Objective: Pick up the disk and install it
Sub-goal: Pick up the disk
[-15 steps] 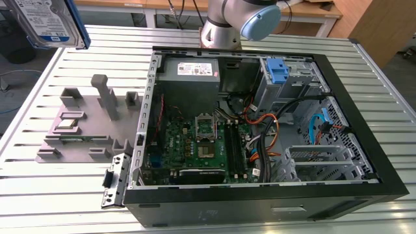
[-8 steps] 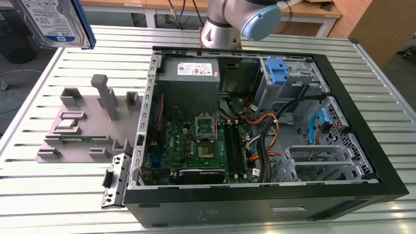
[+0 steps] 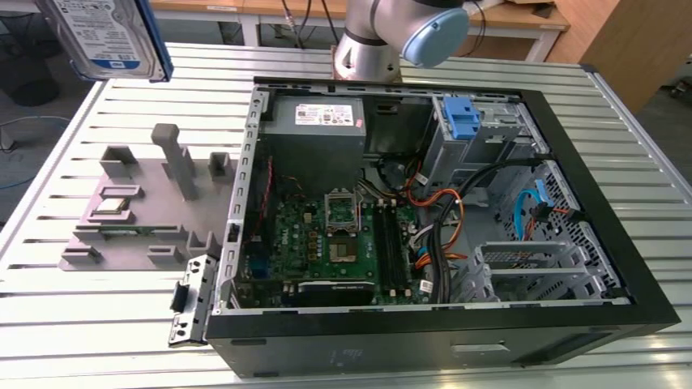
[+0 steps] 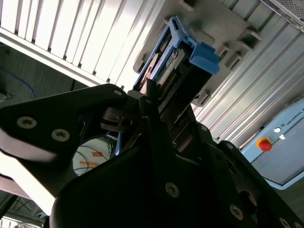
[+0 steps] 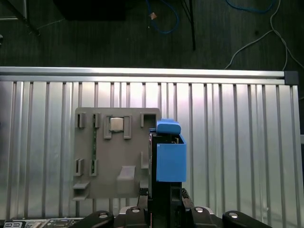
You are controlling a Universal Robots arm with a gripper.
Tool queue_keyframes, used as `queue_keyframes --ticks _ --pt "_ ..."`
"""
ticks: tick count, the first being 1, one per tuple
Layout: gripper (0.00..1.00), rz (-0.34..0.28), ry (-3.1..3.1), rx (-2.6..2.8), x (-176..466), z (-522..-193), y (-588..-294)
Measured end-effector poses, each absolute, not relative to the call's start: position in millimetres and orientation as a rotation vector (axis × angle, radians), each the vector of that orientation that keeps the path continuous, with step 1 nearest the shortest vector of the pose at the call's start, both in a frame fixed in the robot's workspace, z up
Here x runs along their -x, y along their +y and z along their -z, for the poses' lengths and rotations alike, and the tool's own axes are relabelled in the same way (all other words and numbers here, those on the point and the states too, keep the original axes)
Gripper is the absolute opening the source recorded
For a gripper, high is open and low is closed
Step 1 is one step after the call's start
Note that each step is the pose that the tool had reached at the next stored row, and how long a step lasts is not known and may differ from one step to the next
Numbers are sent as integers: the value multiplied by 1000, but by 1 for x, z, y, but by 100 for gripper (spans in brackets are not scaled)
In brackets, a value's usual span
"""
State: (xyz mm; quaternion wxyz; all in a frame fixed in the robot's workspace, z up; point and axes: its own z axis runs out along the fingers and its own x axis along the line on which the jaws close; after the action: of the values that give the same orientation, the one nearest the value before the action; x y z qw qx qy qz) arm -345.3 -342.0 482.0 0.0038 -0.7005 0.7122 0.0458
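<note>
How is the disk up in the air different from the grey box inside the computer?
The disk has a blue frame; the grey box has none. The disk hangs in the gripper; the grey box sits inside the computer case. Both wear a sticker.

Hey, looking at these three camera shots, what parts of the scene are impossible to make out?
Exterior view: the disk is cut off by the top edge, so what holds it lies outside the frame.
Second wrist view: the gripper covers the disk's lower half.
First wrist view: the disk is edge-on, its label face turned away, and it hides part of the grey fixture.
</note>
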Motion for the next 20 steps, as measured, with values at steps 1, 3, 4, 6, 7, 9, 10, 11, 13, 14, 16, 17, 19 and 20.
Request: queue_keyframes --ticks 1,3,4,6,7,9,10,11,13,14,16,17,19,20 --pt "35 -144 2232 2195 344 -482 -342" --pt "35 -145 2231 2195 340 -482 -342" --pt "35 -145 2231 2195 339 -482 -342" --pt "35 -146 2231 2194 336 -482 -342" --pt "35 -146 2230 2194 335 -482 -342" --pt "35 -147 2230 2194 332 -482 -342" --pt "35 -147 2230 2194 331 -482 -342" --pt "35 -147 2230 2194 330 -482 -342" --pt "35 -148 2230 2194 328 -482 -342" --pt "35 -148 2230 2193 328 -482 -342" --pt "35 -148 2230 2193 328 -482 -342" --pt "35 -148 2230 2193 328 -482 -342" --pt "35 -148 2229 2194 327 -482 -342" --pt "35 -148 2230 2193 326 -482 -342"
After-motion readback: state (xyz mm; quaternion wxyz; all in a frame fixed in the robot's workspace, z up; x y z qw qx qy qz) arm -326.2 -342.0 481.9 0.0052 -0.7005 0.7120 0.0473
